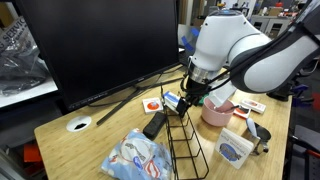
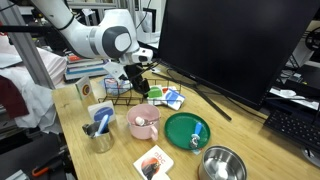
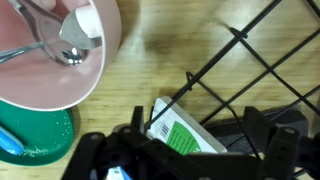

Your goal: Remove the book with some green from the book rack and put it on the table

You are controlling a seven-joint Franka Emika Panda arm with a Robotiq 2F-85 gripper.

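Note:
The book with some green (image 3: 180, 135) shows in the wrist view: a white cover with a green panel and a barcode, leaning against the wires of the black book rack (image 3: 240, 70). My gripper (image 3: 198, 140) is open, with one finger on each side of the book and a gap on the right side. In both exterior views the gripper (image 1: 190, 92) (image 2: 135, 80) is down at the rack (image 1: 186, 140) (image 2: 118, 92), and the book is visible beside it. The table (image 1: 90, 145) is light wood grain with a white grommet (image 1: 78, 124).
A pink bowl (image 1: 218, 112) (image 2: 145, 122) (image 3: 60, 50) holding a spoon stands right beside the rack. A green plate (image 2: 187, 130), a metal bowl (image 2: 222, 165), a white card with a blue oval (image 1: 235, 150) and a blue-and-white booklet (image 1: 172, 99) lie nearby. A large monitor (image 1: 100, 45) stands behind.

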